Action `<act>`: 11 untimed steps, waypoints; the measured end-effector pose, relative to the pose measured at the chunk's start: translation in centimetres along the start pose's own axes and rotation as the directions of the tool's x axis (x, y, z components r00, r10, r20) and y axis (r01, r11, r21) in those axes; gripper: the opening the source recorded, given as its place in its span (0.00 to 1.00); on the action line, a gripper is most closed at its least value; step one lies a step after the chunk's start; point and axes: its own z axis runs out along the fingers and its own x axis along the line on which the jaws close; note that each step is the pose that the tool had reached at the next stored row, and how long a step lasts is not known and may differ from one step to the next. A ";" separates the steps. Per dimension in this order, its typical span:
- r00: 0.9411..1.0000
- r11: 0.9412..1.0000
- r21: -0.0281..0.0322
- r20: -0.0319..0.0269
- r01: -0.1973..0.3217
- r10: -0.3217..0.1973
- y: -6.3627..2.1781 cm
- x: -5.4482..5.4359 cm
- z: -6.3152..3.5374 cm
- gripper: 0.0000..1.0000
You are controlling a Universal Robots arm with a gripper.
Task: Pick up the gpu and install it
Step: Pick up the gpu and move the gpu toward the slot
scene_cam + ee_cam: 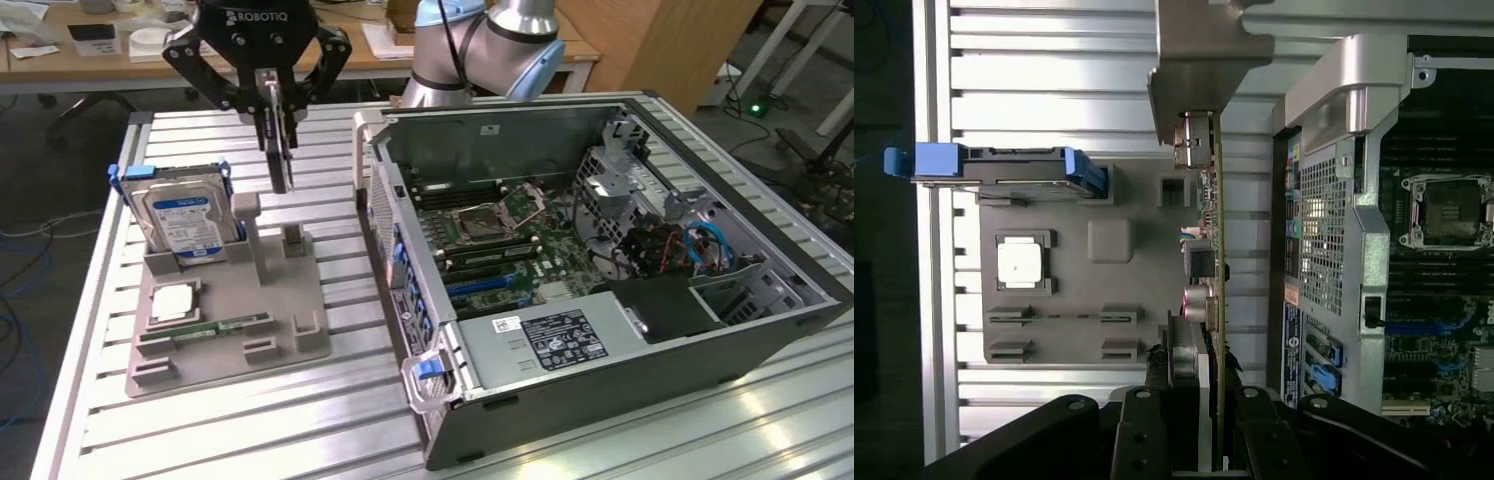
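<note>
Gripper (274, 95) clamped on the gpu (280, 160), card hanging upright beneath it, upper left of the exterior view, above grey holder (224, 362).

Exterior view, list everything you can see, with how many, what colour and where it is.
graphics card: one, dark, held upright above the grey holder
hard drive: one, silver with a blue-white label, standing upright at the holder's far end
processor chip: one, silvery, lying flat in the holder, nearer the camera than the hard drive
memory stick: one, green, standing on edge in the holder
holder: one, grey, on the table at the exterior view's left
computer case: one, dark grey, side open, at the exterior view's right
table: one, silver, slatted, under everything
arm: one, silver and light blue, behind the case
gripper: one, black, shut on the graphics card
</note>
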 end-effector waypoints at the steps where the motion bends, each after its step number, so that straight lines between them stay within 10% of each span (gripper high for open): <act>1: 1.000 1.000 0.000 0.000 0.000 0.000 0.00 0.0 0.00 0.28; 11: 1.000 1.000 0.000 0.000 0.000 0.000 0.01 -0.7 0.00 0.28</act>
